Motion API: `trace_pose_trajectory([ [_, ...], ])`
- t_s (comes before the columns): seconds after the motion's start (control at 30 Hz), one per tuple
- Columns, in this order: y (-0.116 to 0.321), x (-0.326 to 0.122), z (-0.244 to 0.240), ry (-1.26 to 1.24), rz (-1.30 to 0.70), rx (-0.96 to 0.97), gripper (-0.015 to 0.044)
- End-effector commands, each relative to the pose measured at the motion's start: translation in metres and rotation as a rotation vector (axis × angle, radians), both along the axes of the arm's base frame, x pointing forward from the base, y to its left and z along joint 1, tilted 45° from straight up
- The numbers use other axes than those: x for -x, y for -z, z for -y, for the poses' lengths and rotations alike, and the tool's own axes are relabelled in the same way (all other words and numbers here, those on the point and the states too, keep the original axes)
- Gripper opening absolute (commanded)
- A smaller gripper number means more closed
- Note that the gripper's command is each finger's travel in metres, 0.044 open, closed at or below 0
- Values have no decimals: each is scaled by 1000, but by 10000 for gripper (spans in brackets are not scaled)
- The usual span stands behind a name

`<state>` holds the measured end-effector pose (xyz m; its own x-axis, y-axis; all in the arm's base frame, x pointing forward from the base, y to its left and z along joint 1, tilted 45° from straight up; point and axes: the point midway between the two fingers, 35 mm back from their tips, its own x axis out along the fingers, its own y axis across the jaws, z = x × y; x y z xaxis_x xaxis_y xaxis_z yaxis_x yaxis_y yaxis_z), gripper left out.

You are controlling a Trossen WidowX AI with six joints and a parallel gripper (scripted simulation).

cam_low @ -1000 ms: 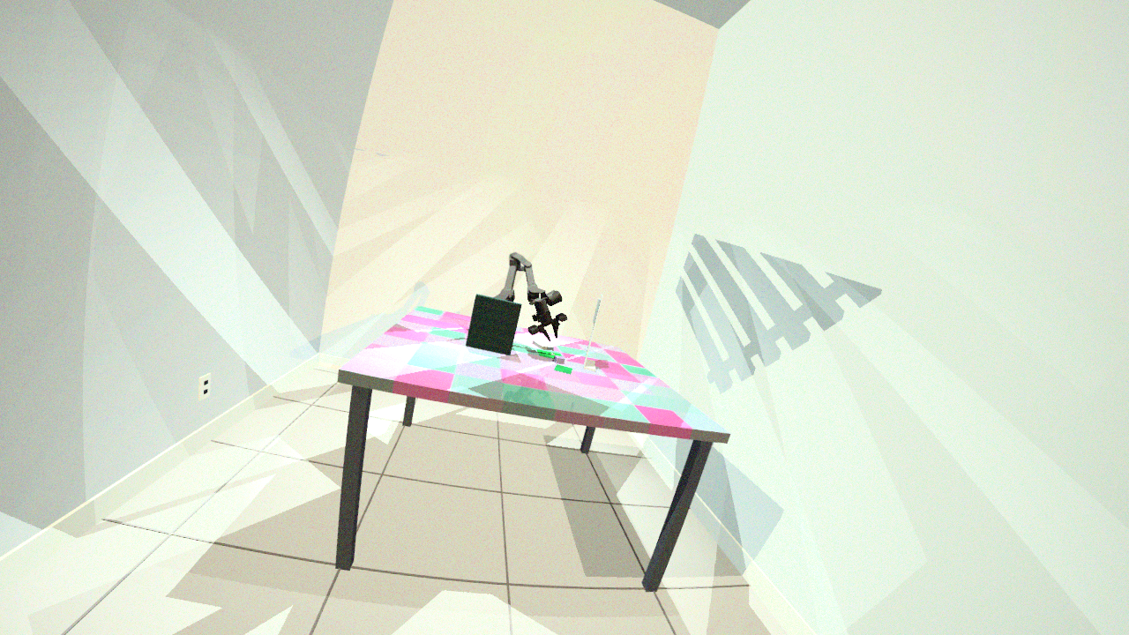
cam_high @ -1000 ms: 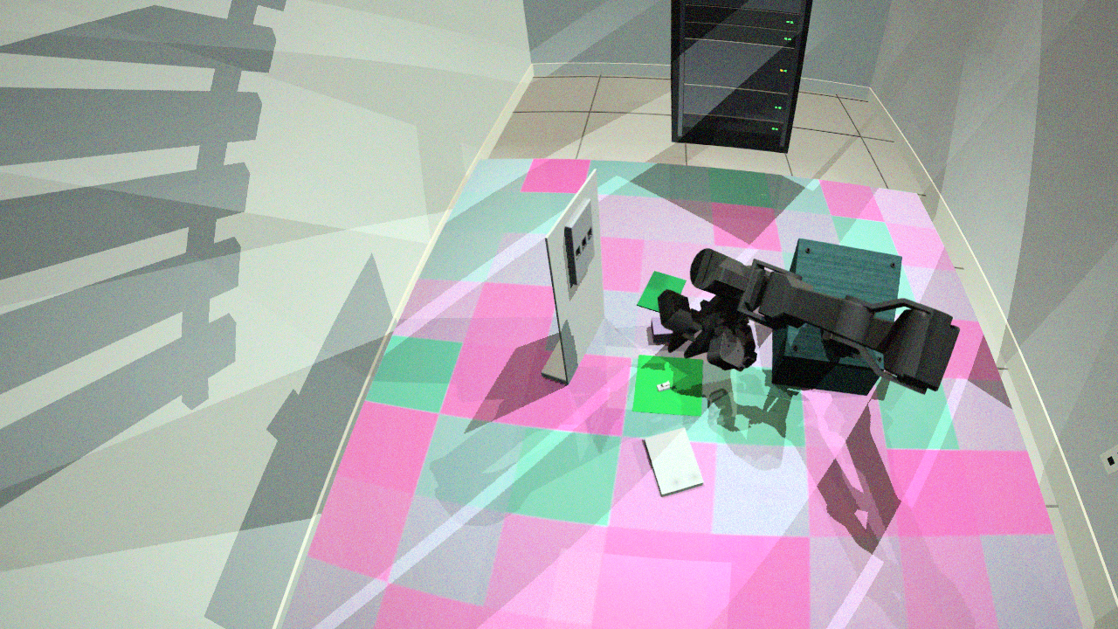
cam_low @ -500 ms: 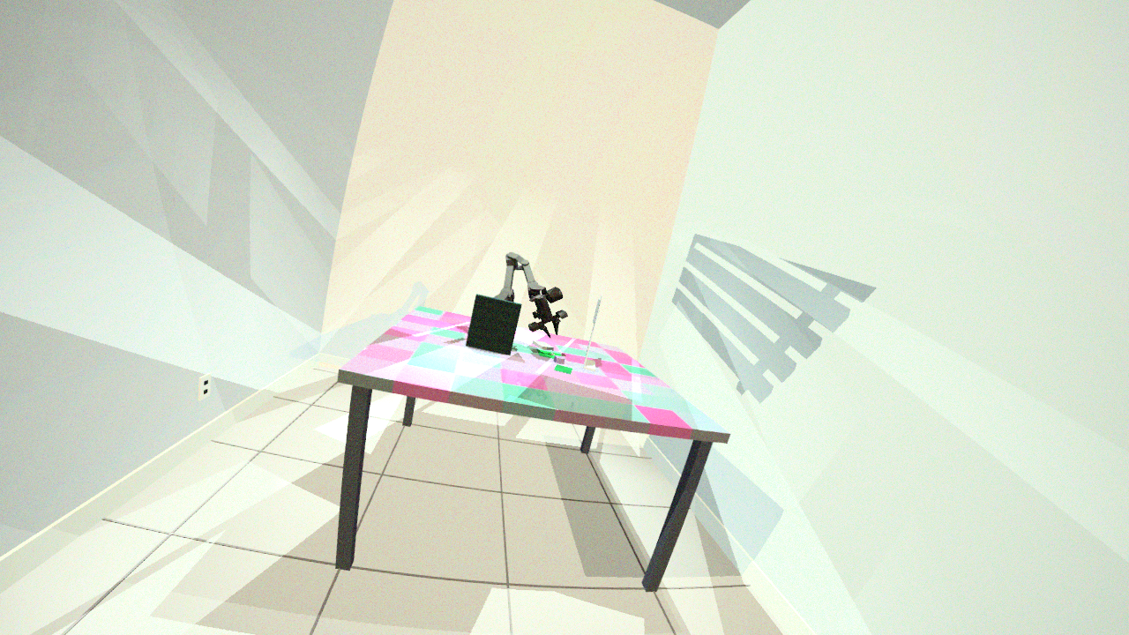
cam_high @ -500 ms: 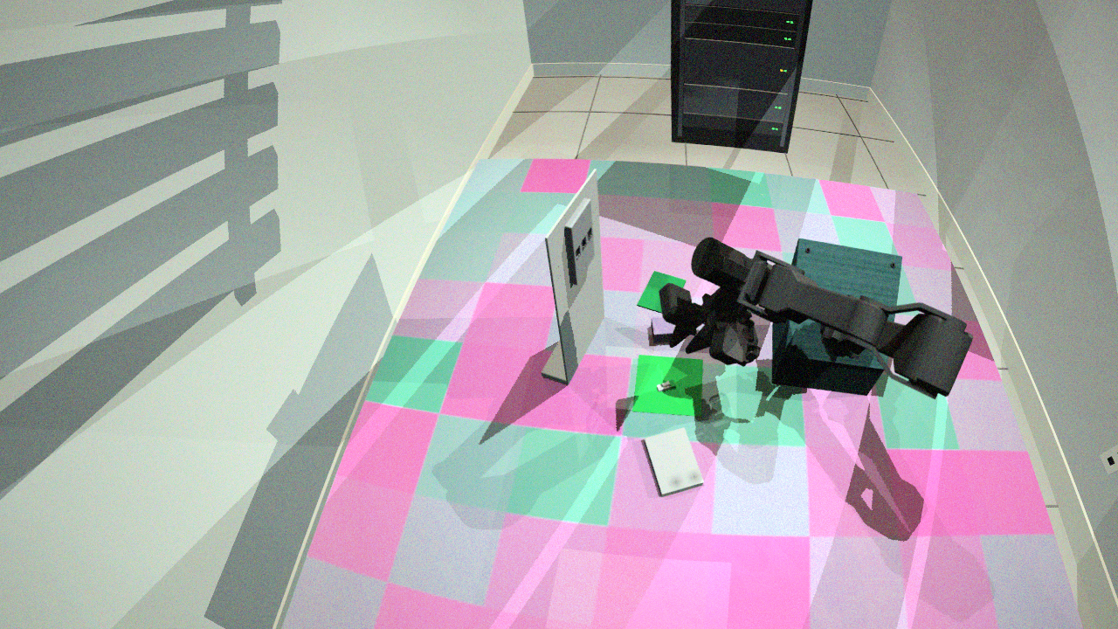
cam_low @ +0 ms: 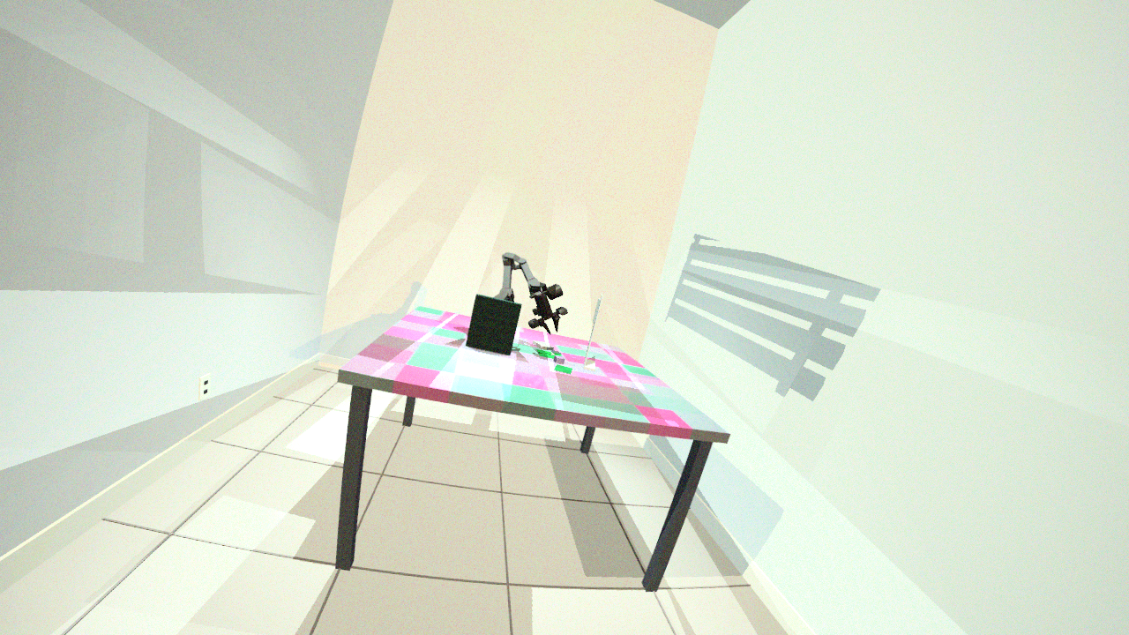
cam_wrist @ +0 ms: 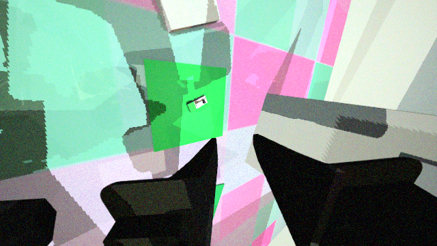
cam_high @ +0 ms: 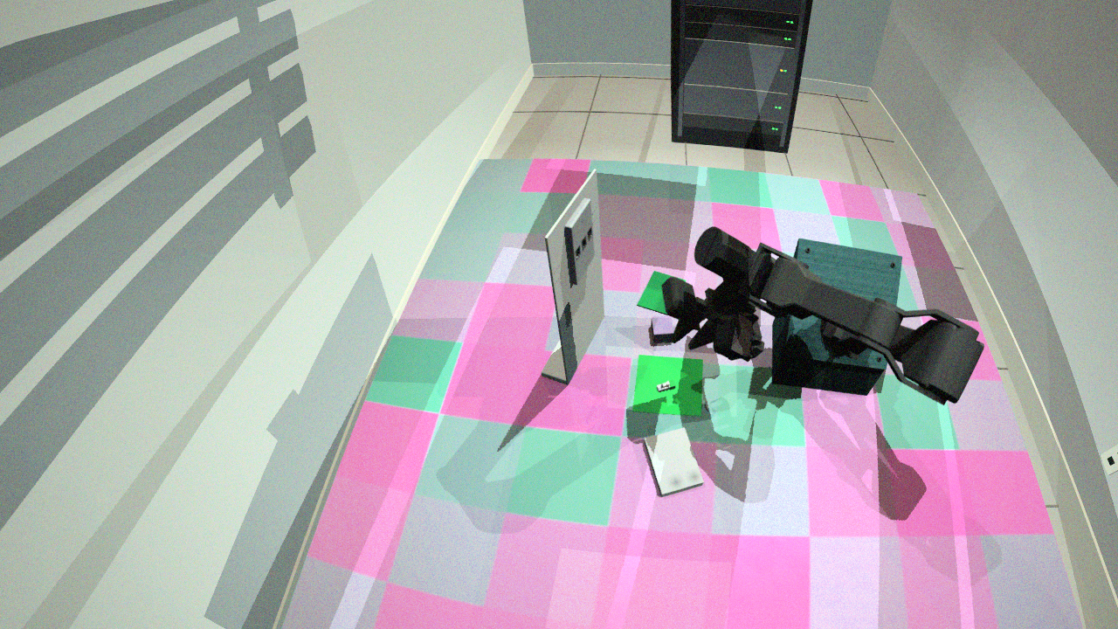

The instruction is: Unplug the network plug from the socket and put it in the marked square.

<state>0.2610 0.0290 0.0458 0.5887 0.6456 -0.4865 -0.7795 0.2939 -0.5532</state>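
The small white plug [cam_high: 665, 386] [cam_wrist: 199, 100] lies on the table inside the bright green square [cam_high: 686, 371] [cam_wrist: 205, 124], clear of its edges. My gripper [cam_high: 684, 344] [cam_low: 553, 329] [cam_wrist: 234, 140] is partly open, with nothing between its fingertips. It hangs above the table, between the green square and the panel side, apart from the plug. The upright white panel [cam_high: 588, 308] [cam_low: 594, 332] stands to the left in the top view. Its socket block [cam_high: 580, 226] shows several dark openings, and no plug is seen in them. The tab on the plug is too small to make out.
A smaller green patch [cam_high: 653, 293] [cam_low: 563, 369] and a small lilac block [cam_high: 663, 329] [cam_low: 558, 360] lie near the gripper. A white flat box [cam_high: 676, 461] [cam_wrist: 191, 14] lies beyond the square. A large teal box [cam_high: 848, 262] [cam_low: 493, 324] stands under the arm.
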Motion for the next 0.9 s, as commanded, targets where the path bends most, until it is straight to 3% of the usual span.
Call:
trace_pose_trajectory([
  [0.0,-7,0,3,-3,13,0,156],
  [0.87,-35,-1,40,-5,-6,13,156],
])
